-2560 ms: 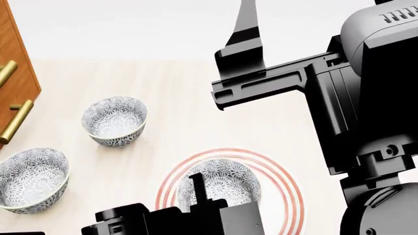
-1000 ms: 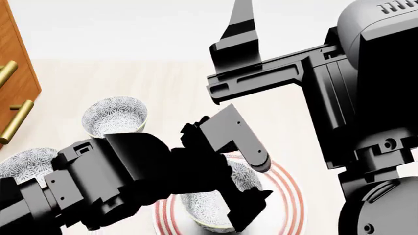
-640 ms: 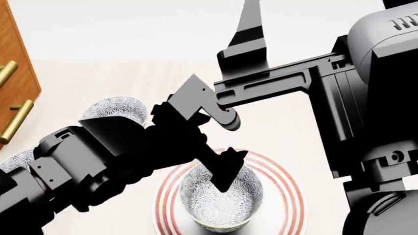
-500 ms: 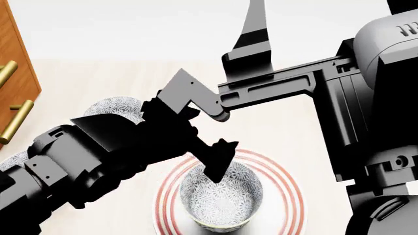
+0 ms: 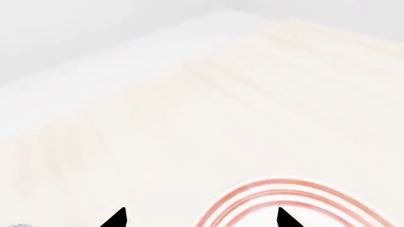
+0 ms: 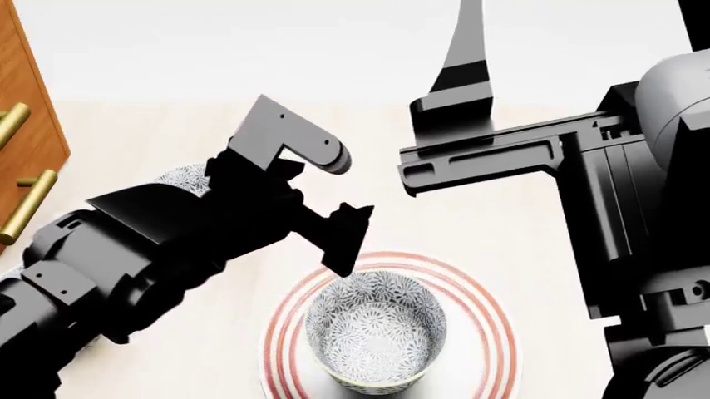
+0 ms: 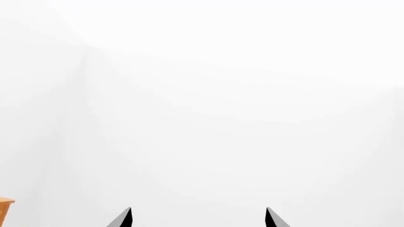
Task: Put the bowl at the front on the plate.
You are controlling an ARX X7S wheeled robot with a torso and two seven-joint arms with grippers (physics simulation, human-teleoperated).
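Observation:
The bowl [image 6: 375,328], white with a grey-blue floral pattern, stands upright in the middle of the red-ringed plate [image 6: 495,337]. Nothing holds it. My left gripper [image 6: 338,208] hangs open and empty above and to the left of the bowl, its lower fingertip just clear of the rim. In the left wrist view the left gripper [image 5: 200,218] shows two spread tips over the table, with the plate's [image 5: 296,190] red rings beneath one of them. The right gripper [image 7: 197,216] is open with nothing between its tips, facing a blank white background.
A second patterned bowl [image 6: 183,176] shows partly behind my left arm. A wooden cabinet [image 6: 28,125] with brass handles [image 6: 28,204] stands at the left edge. My right arm [image 6: 633,216] fills the right side of the head view.
My left gripper has let go of the bowl and risen up and to the left, off its rim. The bowl stays on the plate. The right arm has shifted slightly right.

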